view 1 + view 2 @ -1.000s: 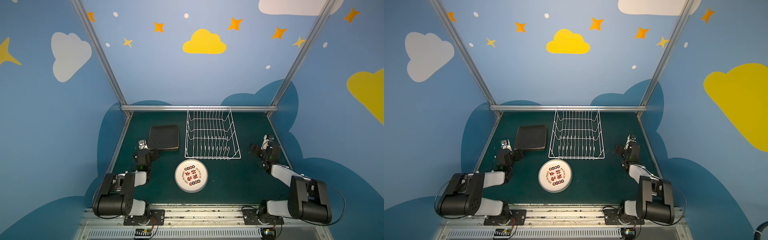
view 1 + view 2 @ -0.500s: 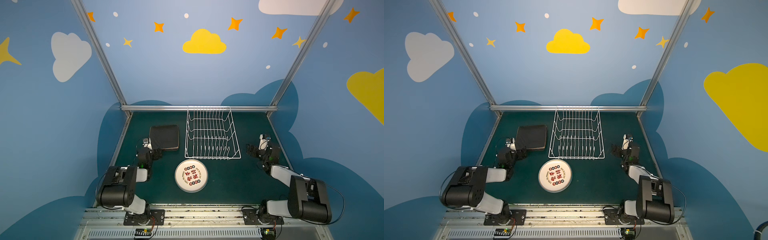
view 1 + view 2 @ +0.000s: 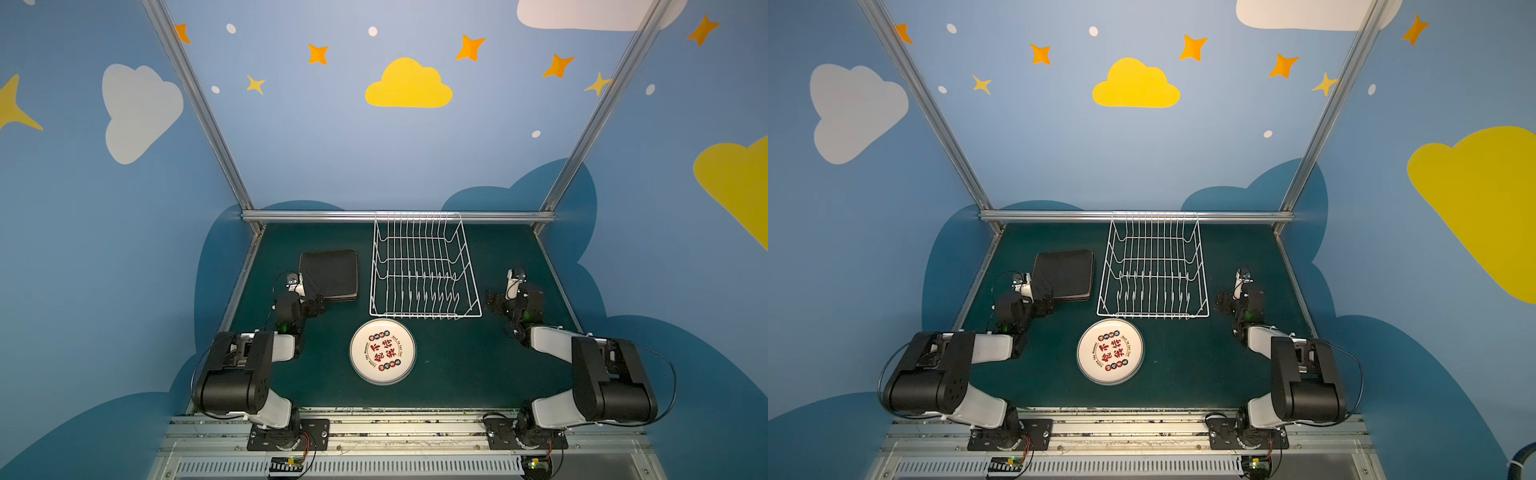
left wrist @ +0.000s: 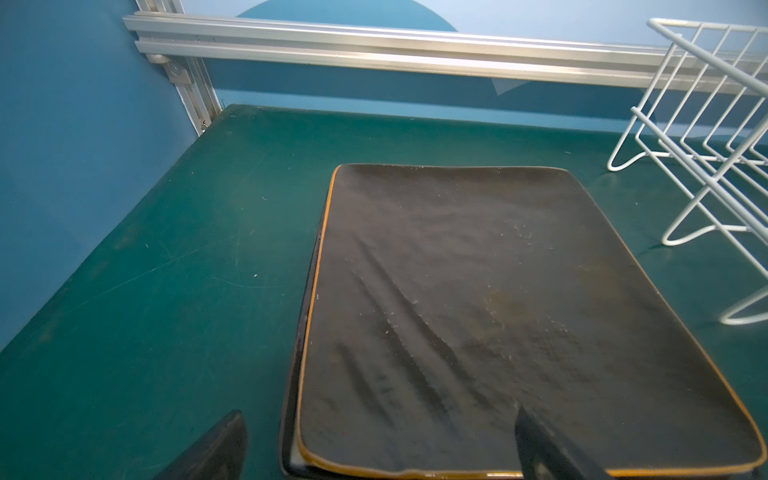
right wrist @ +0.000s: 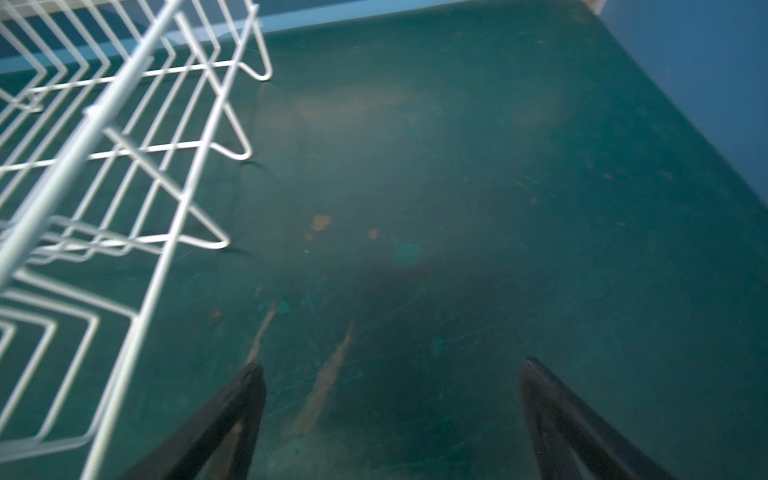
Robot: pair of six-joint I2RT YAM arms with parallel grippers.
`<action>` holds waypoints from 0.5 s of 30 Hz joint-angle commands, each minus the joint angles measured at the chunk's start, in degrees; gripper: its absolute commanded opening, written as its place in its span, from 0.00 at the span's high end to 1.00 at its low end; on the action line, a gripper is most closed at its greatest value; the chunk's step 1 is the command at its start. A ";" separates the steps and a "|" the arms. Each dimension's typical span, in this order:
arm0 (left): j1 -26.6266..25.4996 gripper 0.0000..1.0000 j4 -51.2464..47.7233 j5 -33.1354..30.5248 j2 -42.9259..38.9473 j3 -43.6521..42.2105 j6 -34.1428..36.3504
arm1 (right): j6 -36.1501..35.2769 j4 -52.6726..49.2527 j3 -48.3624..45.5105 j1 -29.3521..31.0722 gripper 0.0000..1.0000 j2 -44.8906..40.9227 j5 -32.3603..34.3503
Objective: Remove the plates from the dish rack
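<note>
Honestly, the stack of black rounded-square ceramic plates [image 3: 330,274] could be knocked askew by the left gripper [image 4: 379,411], spread empty over its corner.

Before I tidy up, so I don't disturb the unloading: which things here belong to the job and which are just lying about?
Job: dish rack, empty; black square plates, stacked; round printed plates; left hand and right hand, open.
Just there: green table; aluminium rail.
</note>
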 commanded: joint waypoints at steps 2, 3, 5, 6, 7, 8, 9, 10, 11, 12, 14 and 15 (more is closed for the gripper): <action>0.09 0.01 -0.21 0.52 -0.34 0.69 0.86 | 2.65 -1.17 0.45 0.53 0.05 -1.30 7.45; 0.04 0.01 -0.54 0.94 -0.30 0.90 1.16 | 2.67 -1.14 0.39 0.52 0.05 -1.28 7.49; -0.38 0.01 -0.84 0.37 -0.25 1.06 1.52 | 2.68 -1.06 0.40 0.56 0.05 -1.35 7.44; -0.42 0.01 -0.87 0.24 -0.22 1.05 1.53 | 2.64 -1.06 0.36 0.49 0.05 -1.37 7.42; -0.49 0.01 -0.88 0.15 -0.28 1.08 1.53 | 2.68 -0.93 0.27 0.56 0.05 -1.42 7.37; -0.48 0.01 -0.89 0.15 -0.29 1.05 1.58 | 2.64 -0.92 0.27 0.55 0.05 -1.43 7.42; -0.55 0.01 -0.89 0.06 -0.27 1.07 1.53 | 2.67 -0.93 0.32 0.53 0.05 -1.44 7.42; -0.57 0.01 -0.89 -0.09 -0.29 1.08 1.61 | 2.67 -0.92 0.27 0.50 0.05 -1.40 7.42; -0.75 0.01 -0.98 -0.50 -0.25 1.13 1.64 | 2.67 -0.95 0.27 0.49 0.06 -1.39 7.42; -0.80 0.01 -0.97 -0.64 -0.27 1.19 1.62 | 2.68 -0.94 0.32 0.51 0.05 -1.41 7.38; -0.84 0.01 -1.01 -0.60 -0.29 1.19 1.62 | 2.59 -0.92 0.28 0.60 0.05 -1.41 7.45; -0.82 0.01 -1.01 -0.58 -0.26 1.18 1.62 | 2.68 -0.92 0.27 0.49 0.05 -1.45 7.39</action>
